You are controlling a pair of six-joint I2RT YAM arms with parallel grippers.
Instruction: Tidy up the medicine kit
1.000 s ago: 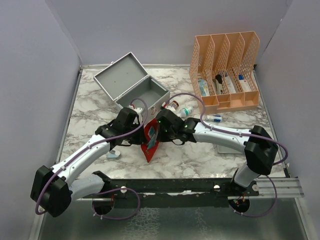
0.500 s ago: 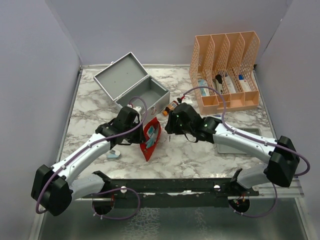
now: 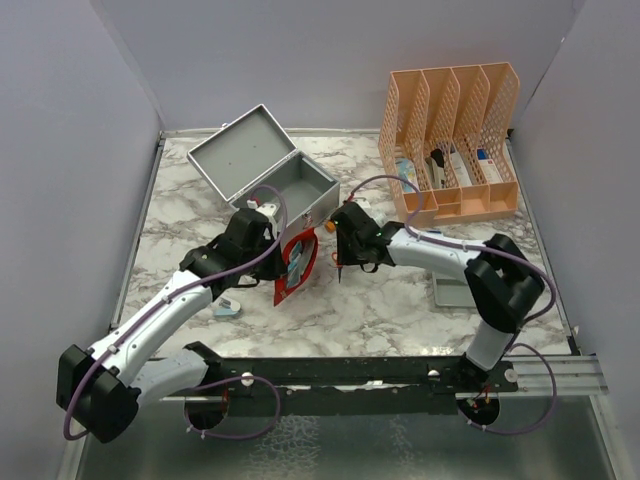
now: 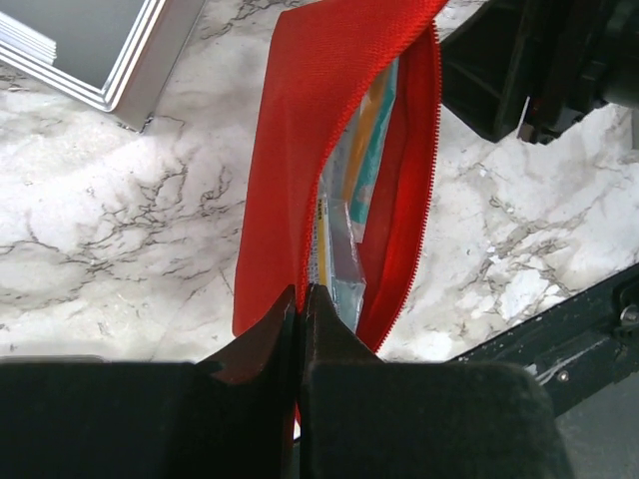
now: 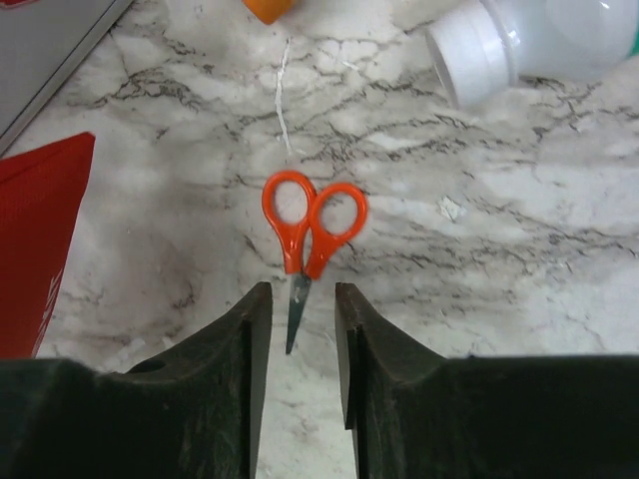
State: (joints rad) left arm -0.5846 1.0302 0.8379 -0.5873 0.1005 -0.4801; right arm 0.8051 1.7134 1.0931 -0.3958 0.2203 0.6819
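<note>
The medicine kit (image 3: 292,188) is a grey metal box standing open at the back left, lid tilted back; its corner shows in the left wrist view (image 4: 95,55). My left gripper (image 4: 303,295) is shut on the edge of an open red zip pouch (image 4: 290,170) with packets inside, held just in front of the kit (image 3: 297,262). My right gripper (image 5: 303,299) is open and hovers over small orange-handled scissors (image 5: 312,225) on the marble, the blade tip between its fingers. In the top view it (image 3: 341,266) is right of the pouch.
An orange mesh file organizer (image 3: 455,140) with several items stands at the back right. A white bottle (image 5: 519,40) and an orange cap (image 5: 268,8) lie beyond the scissors. A shallow grey tray (image 3: 455,290) lies right, a small blue-white item (image 3: 226,308) left.
My right gripper has left the pouch and moved right and down, over the scissors. My left gripper has lifted the pouch slightly toward the kit.
</note>
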